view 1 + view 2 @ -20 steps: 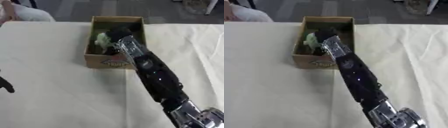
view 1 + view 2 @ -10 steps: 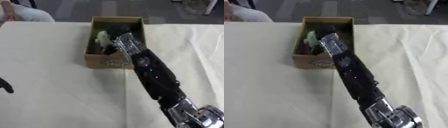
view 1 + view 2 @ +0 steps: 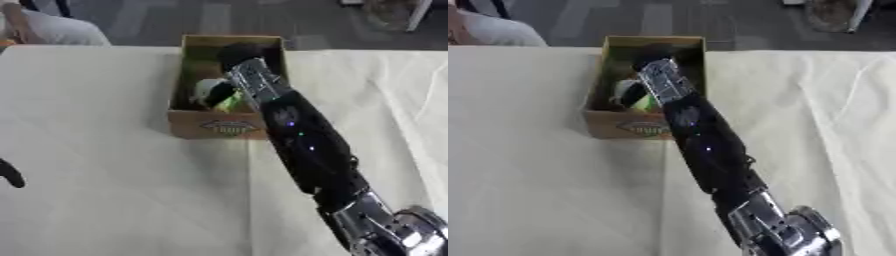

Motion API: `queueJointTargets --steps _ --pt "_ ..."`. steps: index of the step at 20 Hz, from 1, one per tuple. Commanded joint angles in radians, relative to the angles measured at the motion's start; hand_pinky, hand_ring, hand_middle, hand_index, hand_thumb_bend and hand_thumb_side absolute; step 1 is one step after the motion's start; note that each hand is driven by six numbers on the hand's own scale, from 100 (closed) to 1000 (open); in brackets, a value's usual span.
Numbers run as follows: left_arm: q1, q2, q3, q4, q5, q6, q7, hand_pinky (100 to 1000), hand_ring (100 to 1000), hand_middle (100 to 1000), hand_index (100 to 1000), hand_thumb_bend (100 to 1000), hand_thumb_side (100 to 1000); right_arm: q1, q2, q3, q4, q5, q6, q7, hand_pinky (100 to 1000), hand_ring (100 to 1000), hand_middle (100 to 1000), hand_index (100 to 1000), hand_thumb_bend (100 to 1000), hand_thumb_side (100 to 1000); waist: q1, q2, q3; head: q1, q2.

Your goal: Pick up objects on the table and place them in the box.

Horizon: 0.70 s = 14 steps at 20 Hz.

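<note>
box (image 3: 219,125) holds objects (image 3: 216,93); right robot hand (image 3: 238,53) inside.

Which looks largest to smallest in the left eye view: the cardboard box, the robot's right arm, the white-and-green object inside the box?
1. Right arm, enlarged by nearness to the camera.
2. Cardboard box.
3. White-and-green object.

Box (image 3: 219,127) on table (image 3: 96,165); right hand (image 3: 236,52) inside.

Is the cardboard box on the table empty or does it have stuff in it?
Not empty. The box holds a white and green item, with the right hand reaching inside.
</note>
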Motion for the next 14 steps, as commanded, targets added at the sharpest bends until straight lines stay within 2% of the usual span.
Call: queueJointTargets --steps 1,6,8,12,14 --pt "-0.003 0.014 0.000 -0.019 0.002 -0.003 -0.003 302 378 388 633 100 912 -0.033 -0.009 -0.007 -0.035 -0.021 0.009 0.003 939 984 808 1000 769 864 0.007 -0.027 0.000 -0.002 -0.009" --pt "-0.001 0.014 0.000 -0.019 0.002 -0.003 -0.003 302 378 388 633 100 911 -0.038 -0.014 -0.004 -0.050 -0.037 0.014 0.000 938 980 801 1000 744 872 0.009 -0.029 -0.001 -0.003 -0.009" --pt "-0.001 0.015 0.000 -0.019 0.002 -0.004 -0.003 302 378 388 632 100 911 -0.041 -0.017 -0.002 -0.063 -0.042 0.014 -0.005 935 977 791 1000 709 882 0.010 -0.031 -0.002 -0.003 -0.008" --pt "0.001 0.017 0.002 -0.019 0.003 -0.004 -0.001 302 378 389 632 100 909 -0.043 -0.040 0.016 -0.116 -0.062 -0.003 -0.008 931 973 776 1000 597 845 0.010 -0.034 -0.005 0.000 -0.004" --pt "0.001 0.018 0.003 -0.019 0.003 -0.005 0.000 302 378 389 632 100 909 -0.041 -0.061 0.031 -0.155 -0.076 -0.016 -0.008 928 970 767 1000 577 832 0.010 -0.036 -0.008 0.003 -0.001"
